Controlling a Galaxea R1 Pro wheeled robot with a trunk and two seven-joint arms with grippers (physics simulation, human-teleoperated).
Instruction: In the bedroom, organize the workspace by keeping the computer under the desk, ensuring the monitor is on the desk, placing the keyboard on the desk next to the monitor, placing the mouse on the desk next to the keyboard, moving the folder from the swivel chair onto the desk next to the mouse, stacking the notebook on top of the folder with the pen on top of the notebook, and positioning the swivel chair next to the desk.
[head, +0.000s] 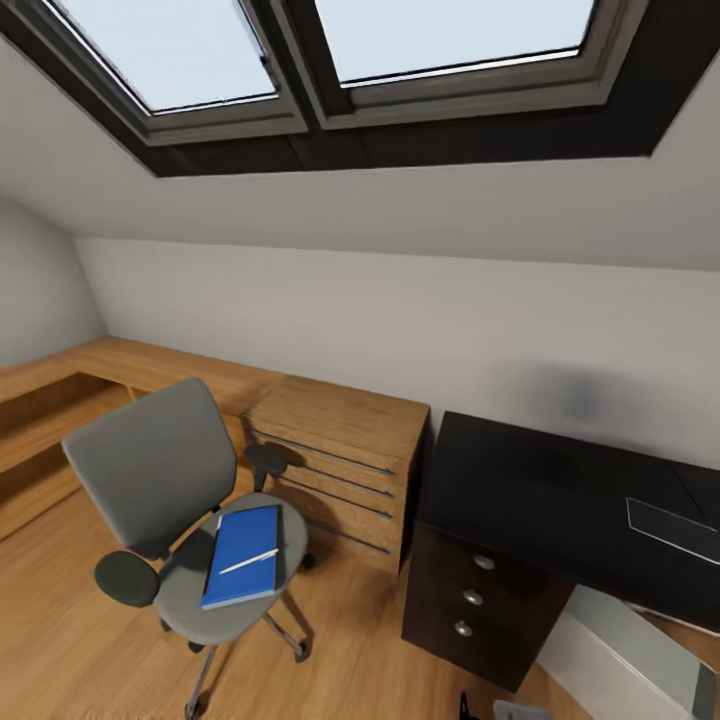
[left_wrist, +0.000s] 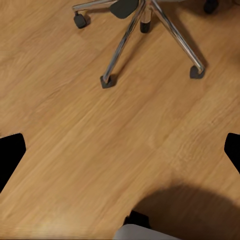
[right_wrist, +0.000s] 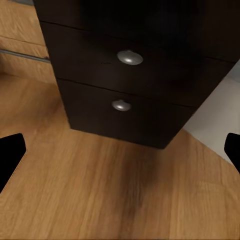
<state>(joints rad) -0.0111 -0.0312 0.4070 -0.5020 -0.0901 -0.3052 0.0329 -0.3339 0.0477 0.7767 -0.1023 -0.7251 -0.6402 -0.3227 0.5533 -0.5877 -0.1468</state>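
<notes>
Both grippers, left (left_wrist: 120, 150) and right (right_wrist: 120, 150), hang spread and empty over the floor (left_wrist: 100, 150). Ahead, we see the swivel chair (head: 160, 470) carrying a blue folder (head: 240, 555) and pen (head: 249, 561), left of the desk (head: 530, 500).

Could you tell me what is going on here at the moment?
Nothing is being handled yet. The swivel chair stands on the wooden floor apart from the desk, carrying a blue book with the pen on top. Both wrist cameras look down at the floor, with the fingertips spread wide and empty.
</notes>
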